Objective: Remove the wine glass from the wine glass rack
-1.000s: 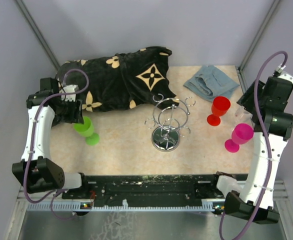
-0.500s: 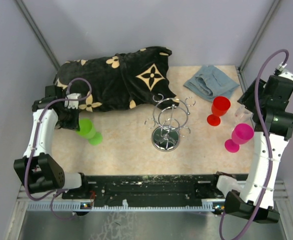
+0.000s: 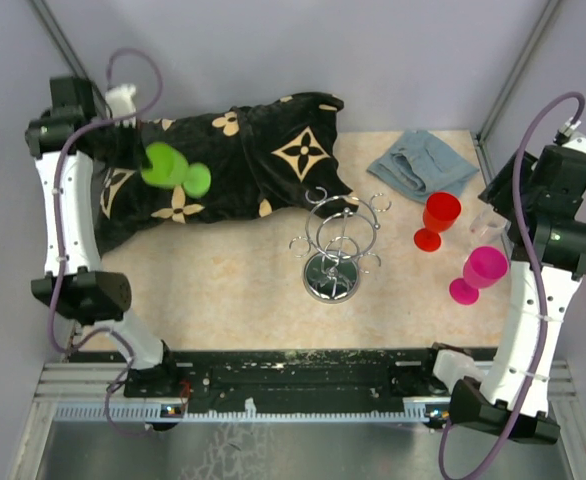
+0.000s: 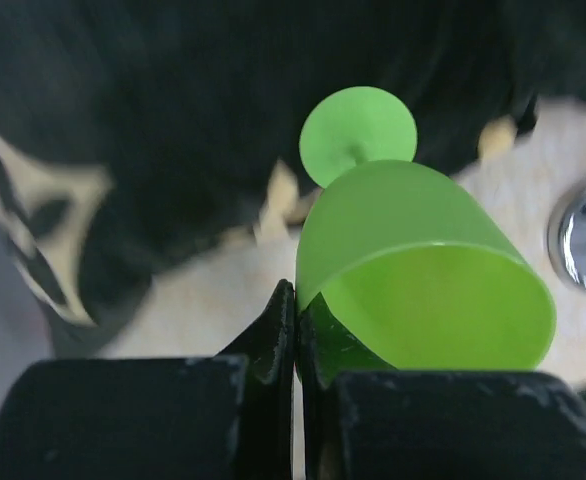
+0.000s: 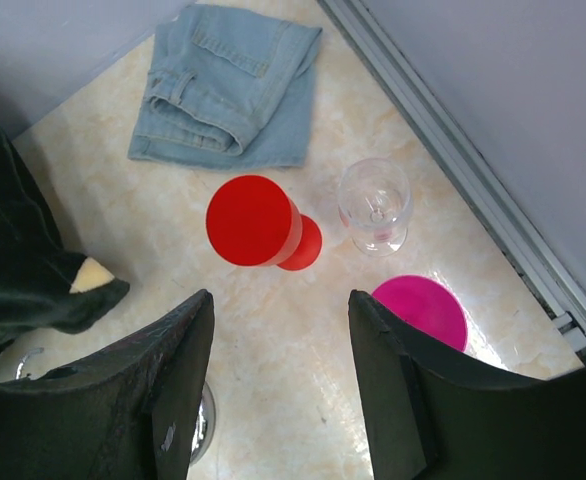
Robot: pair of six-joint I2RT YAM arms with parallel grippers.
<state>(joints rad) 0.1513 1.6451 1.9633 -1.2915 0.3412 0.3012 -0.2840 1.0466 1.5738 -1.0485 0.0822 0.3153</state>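
The wine glass rack point(image 3: 338, 240), a shiny silver wire stand on a round base, stands mid-table with nothing hanging from its loops. Its chrome base point(image 4: 585, 252) shows at the right edge of the left wrist view. A green wine glass point(image 3: 169, 165) point(image 4: 423, 270) is held tilted in the air over the black cloth, foot pointing away. My left gripper point(image 3: 138, 158) point(image 4: 295, 300) is shut on the wall of the cup at its rim. At the right side of the table my right gripper point(image 3: 493, 215) point(image 5: 278, 300) hangs open and holds nothing.
A black cloth with beige flowers point(image 3: 243, 150) point(image 4: 123, 100) covers the back left. Folded jeans point(image 3: 423, 165) point(image 5: 228, 90) lie at the back right. A red glass point(image 3: 438, 215) point(image 5: 253, 220), a pink glass point(image 3: 481, 270) point(image 5: 420, 310) and a clear glass point(image 3: 488, 225) point(image 5: 375, 200) stand at the right.
My left gripper has closed on the green glass's rim and lifted it from the table, up and back over the black cloth. The right arm has stayed still.
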